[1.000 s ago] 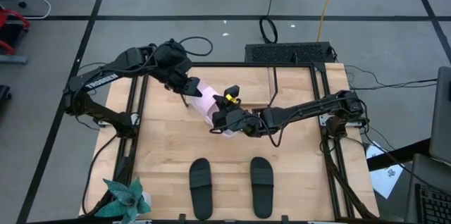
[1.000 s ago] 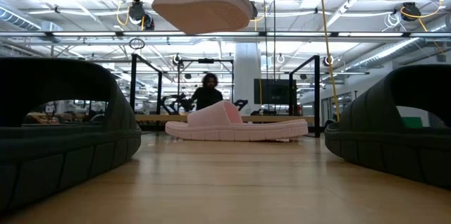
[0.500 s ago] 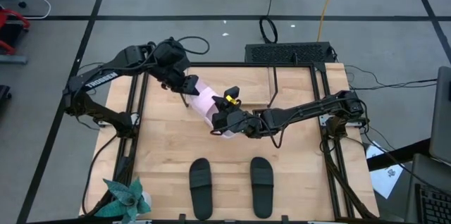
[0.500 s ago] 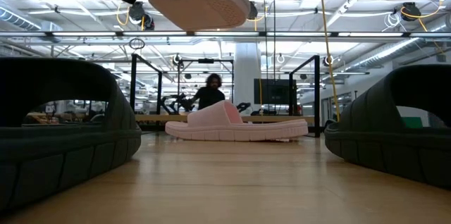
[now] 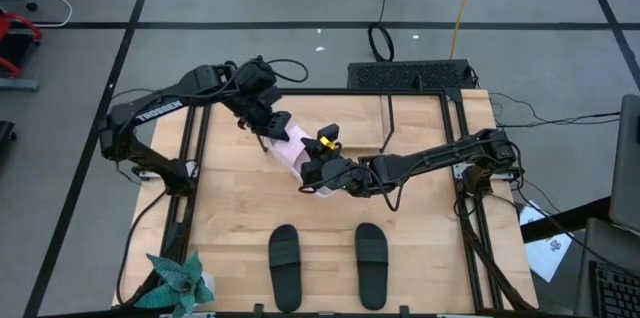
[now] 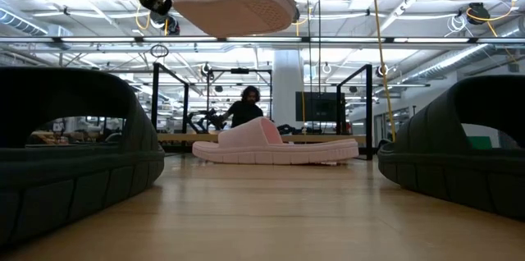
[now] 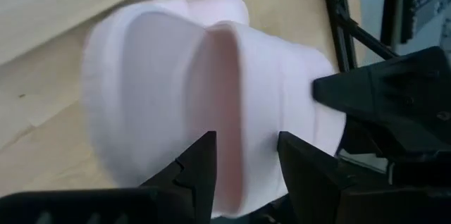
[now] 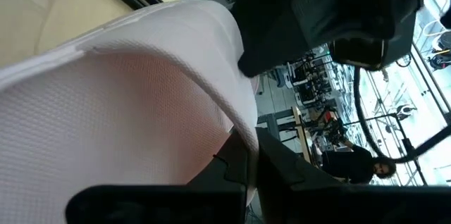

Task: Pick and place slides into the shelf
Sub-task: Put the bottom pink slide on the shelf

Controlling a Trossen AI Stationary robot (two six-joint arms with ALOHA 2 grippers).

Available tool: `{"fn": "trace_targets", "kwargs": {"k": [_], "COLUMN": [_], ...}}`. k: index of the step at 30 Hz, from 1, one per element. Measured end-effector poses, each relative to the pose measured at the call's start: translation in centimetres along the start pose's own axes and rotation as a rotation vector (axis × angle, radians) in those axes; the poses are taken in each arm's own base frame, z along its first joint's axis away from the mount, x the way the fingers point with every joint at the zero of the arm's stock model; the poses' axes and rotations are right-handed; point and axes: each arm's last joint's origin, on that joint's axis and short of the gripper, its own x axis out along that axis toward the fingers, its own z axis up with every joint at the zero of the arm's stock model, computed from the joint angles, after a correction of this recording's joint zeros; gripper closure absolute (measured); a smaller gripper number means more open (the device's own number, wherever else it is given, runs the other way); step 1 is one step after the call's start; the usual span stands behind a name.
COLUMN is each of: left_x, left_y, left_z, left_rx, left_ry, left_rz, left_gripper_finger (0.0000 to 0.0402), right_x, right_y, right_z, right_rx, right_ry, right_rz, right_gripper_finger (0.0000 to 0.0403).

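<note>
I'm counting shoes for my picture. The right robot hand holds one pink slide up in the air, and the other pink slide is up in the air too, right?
Not quite. The low view shows the other pale pink foam slide lying flat on the light wooden table. Only one pale pink slide is held up, by the right hand alone.

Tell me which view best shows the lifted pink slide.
The left wrist view: the pink slide fills it, strap and footbed plain, the left hand at its strap. The low view shows its sole overhead; the high view a sliver between arms; the right wrist view a close surface.
</note>
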Motion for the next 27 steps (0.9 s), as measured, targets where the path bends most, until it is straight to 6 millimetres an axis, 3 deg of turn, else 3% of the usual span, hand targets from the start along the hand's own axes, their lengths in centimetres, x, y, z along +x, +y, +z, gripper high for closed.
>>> {"fn": "trace_targets", "kwargs": {"k": [5, 13, 21, 27], "left_x": [0.13, 0.11, 0.09, 0.08], "left_y": [-0.06, -0.17, -0.48, -0.57], "left_z": [0.04, 0.04, 0.24, 0.20], "left_rx": [0.009, 0.046, 0.055, 0.089], "left_ry": [0.020, 0.029, 0.020, 0.031], "left_rz": [-0.018, -0.040, -0.079, -0.097], "left_gripper_finger": [0.0271, 0.0390, 0.0375, 0.0396], "right_x": [0.00, 0.00, 0.00, 0.00], "right_y": [-0.01, 0.00, -0.06, -0.07], "right_z": [0.01, 0.01, 0.02, 0.04], "right_rx": [0.004, 0.005, 0.010, 0.018], "right_ry": [-0.002, -0.003, 0.004, 0.001], "right_rz": [-0.001, 0.001, -0.011, -0.010], "right_gripper_finger": [0.0403, 0.0403, 0.0403, 0.0403]}}
